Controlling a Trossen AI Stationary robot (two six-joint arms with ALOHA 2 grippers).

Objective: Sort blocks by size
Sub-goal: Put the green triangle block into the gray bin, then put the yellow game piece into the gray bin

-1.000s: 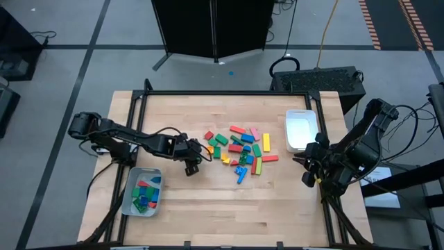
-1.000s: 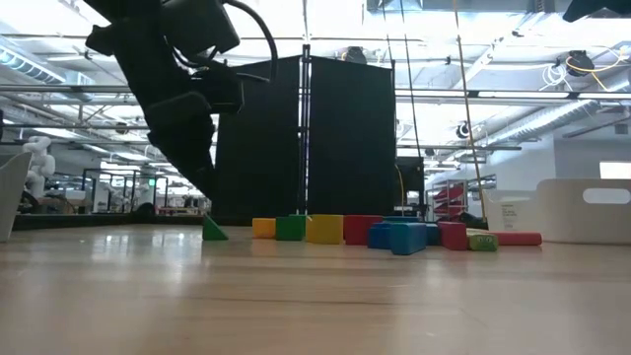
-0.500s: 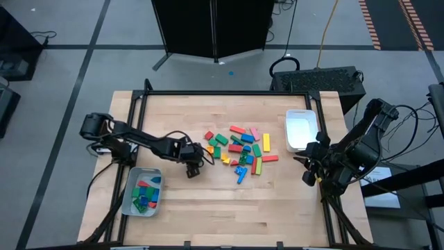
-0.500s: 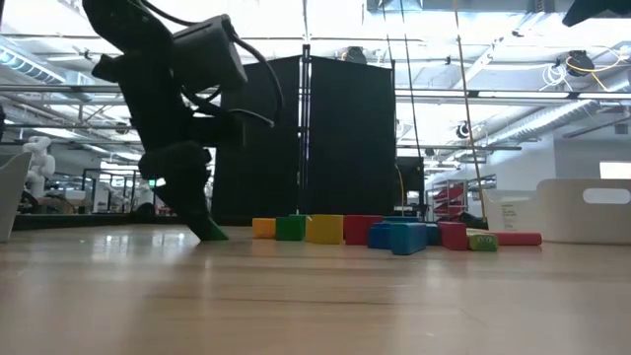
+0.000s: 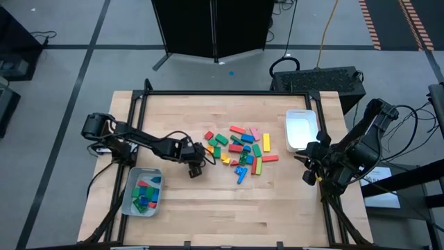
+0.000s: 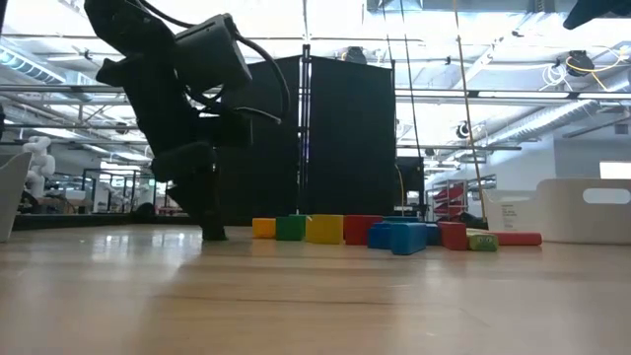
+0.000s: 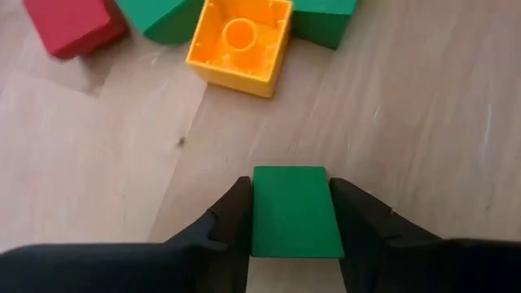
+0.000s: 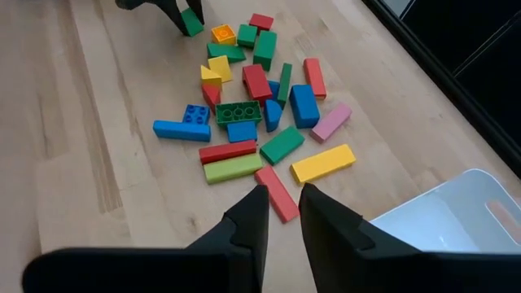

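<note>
Right now our left gripper [image 7: 291, 236] is down at the counter [image 5: 208, 201], its two fingers pressed against the sides of a small green block [image 7: 293, 212], which sits squarely between them. In the high view the gripper [image 5: 195, 157] stands at the left edge of the loose pile of blocks [image 5: 239, 149], with this green piece apart from the rest. Just ahead of the fingers lies an upturned yellow block [image 7: 240, 42], flanked by a red block [image 7: 73, 24] and more green ones, close but not touching what we hold.

What the next move turns on, as we judge it: the left tray [image 5: 141, 192], already holding several blocks, lies back behind the gripper toward the counter's near left corner, on the opposite side from the pile. So we would lift straight up and draw away from the yellow block rather than past it. Our left arm is clearly the nearer one for that tray.

Our right gripper [image 8: 281, 216] waits above the counter's right edge, fingers nearly together and empty, near the white tray [image 5: 301, 130], which appears empty.
</note>
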